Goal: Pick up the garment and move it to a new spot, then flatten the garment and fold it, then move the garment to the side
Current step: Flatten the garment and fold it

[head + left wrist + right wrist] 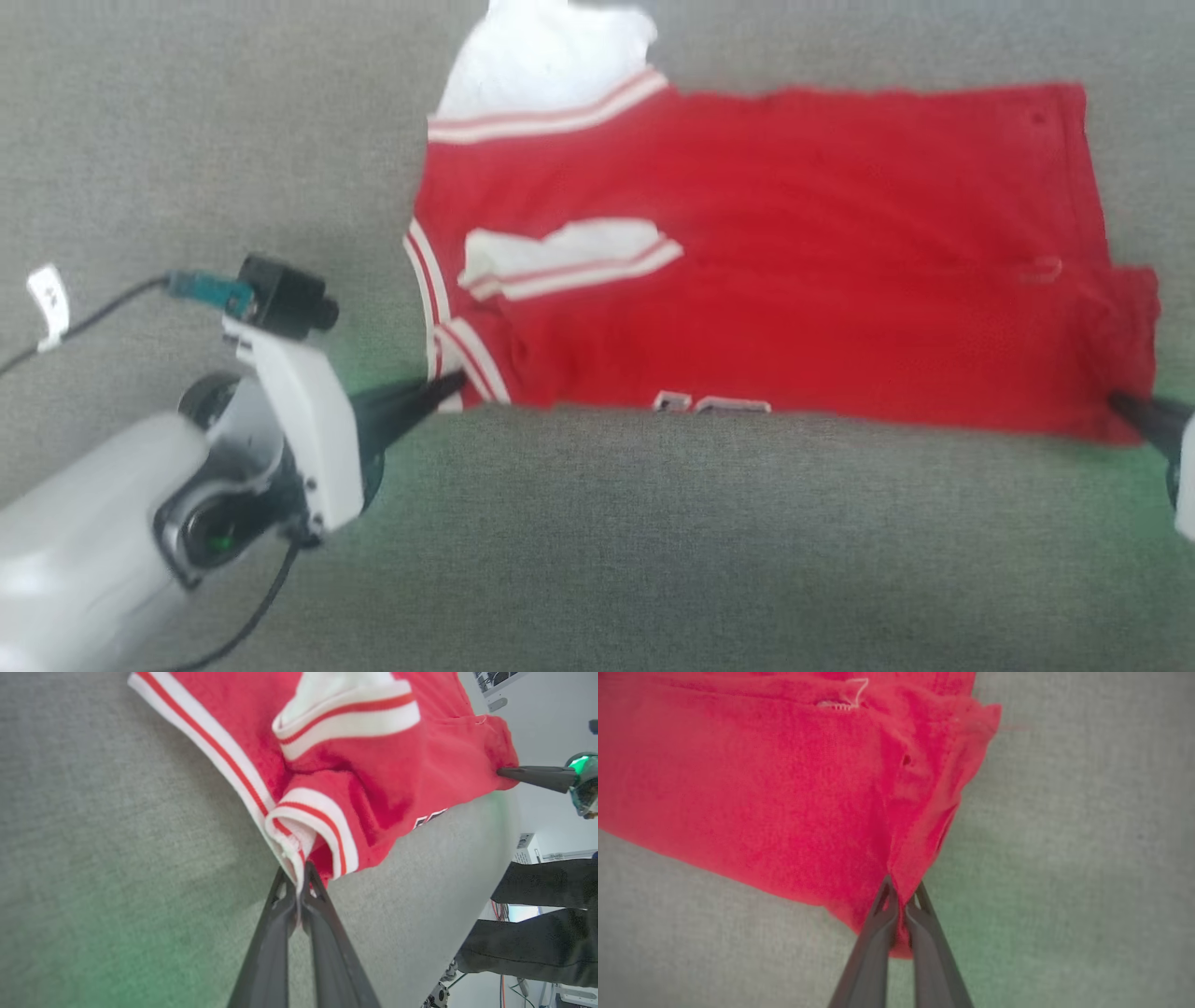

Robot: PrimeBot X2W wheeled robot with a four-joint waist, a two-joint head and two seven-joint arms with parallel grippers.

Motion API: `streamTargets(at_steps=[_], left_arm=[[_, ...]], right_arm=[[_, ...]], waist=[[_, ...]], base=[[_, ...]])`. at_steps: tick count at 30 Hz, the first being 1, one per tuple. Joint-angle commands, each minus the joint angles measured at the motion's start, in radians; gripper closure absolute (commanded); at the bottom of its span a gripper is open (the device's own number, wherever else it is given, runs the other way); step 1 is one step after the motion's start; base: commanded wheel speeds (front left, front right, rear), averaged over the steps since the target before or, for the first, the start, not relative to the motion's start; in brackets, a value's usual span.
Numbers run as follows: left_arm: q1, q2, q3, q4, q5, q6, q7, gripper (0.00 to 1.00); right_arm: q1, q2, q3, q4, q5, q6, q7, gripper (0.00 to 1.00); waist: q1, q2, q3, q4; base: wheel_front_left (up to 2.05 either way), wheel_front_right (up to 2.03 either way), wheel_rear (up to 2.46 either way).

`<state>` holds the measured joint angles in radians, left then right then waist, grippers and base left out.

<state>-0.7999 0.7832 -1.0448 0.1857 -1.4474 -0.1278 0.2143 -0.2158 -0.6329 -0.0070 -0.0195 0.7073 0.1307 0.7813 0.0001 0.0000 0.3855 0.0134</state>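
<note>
The garment (pixel 784 261), a red jersey with white-and-red striped trim, lies spread sideways on the grey cloth surface (pixel 597 541). White inner fabric shows at its top left. My left gripper (pixel 456 381) is shut on the striped trim at the near left corner; the left wrist view shows the trim (pixel 299 844) pinched between my left gripper (pixel 299 882). My right gripper (pixel 1116 401) is shut on the near right corner of the red cloth, and in the right wrist view the red cloth (pixel 784 788) is clamped in my right gripper (pixel 899 896). The right gripper (pixel 502 772) also shows in the left wrist view.
A person's dark trouser legs (pixel 542 919) stand beyond the table edge in the left wrist view. A cable with a white tag (pixel 49 297) lies at the left. Grey cloth stretches in front of the garment.
</note>
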Motion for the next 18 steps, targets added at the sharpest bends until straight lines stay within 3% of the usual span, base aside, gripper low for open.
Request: streamTargets(at_steps=[1, 9, 10, 11, 12, 13, 14, 18], left_arm=[[0.036, 0.024, -0.002, -0.023, -0.009, -0.002, -0.019, 1.00], [0.165, 0.111, -0.009, -0.149, -0.022, 0.020, -0.092, 1.00], [0.172, 0.116, -0.007, -0.159, -0.019, 0.027, -0.100, 1.00], [0.177, 0.122, -0.004, -0.165, -0.011, 0.033, -0.112, 0.78], [0.179, 0.126, 0.001, -0.168, -0.002, 0.041, -0.124, 0.60], [0.182, 0.130, 0.005, -0.170, 0.000, 0.050, -0.135, 0.36], [0.182, 0.136, 0.011, -0.174, 0.004, 0.056, -0.146, 0.03], [0.165, 0.166, 0.047, -0.177, 0.027, 0.090, -0.206, 0.00]], right_arm=[[0.044, 0.010, -0.021, -0.021, 0.008, 0.000, 0.008, 1.00], [0.190, 0.052, -0.107, -0.124, 0.007, 0.000, 0.015, 0.98], [0.192, 0.056, -0.115, -0.130, 0.001, 0.000, 0.003, 0.61], [0.192, 0.062, -0.121, -0.135, -0.006, 0.000, -0.010, 0.02], [0.190, 0.068, -0.130, -0.140, -0.014, 0.000, -0.026, 0.00], [0.185, 0.076, -0.138, -0.145, -0.021, 0.000, -0.044, 0.00], [0.178, 0.080, -0.140, -0.154, -0.030, 0.000, -0.065, 0.00], [0.146, 0.099, -0.153, -0.181, -0.077, 0.000, -0.198, 0.00]], waist=[[-0.0001, 0.0000, -0.022, -0.005], [-0.0001, 0.0000, -0.035, -0.021], [-0.0001, 0.0000, -0.036, -0.021], [-0.0001, 0.0000, -0.037, -0.022], [-0.0001, 0.0000, -0.038, -0.021], [-0.0001, 0.0000, -0.039, -0.022], [-0.0001, 0.0000, -0.040, -0.023], [-0.0001, 0.0000, -0.040, -0.032]], base=[[0.00, 0.00, 0.00], [0.00, 0.00, 0.00], [0.00, 0.00, 0.00], [0.00, 0.00, 0.00], [0.00, 0.00, 0.00], [0.00, 0.00, 0.00], [0.00, 0.00, 0.00], [0.00, 0.00, 0.00]])
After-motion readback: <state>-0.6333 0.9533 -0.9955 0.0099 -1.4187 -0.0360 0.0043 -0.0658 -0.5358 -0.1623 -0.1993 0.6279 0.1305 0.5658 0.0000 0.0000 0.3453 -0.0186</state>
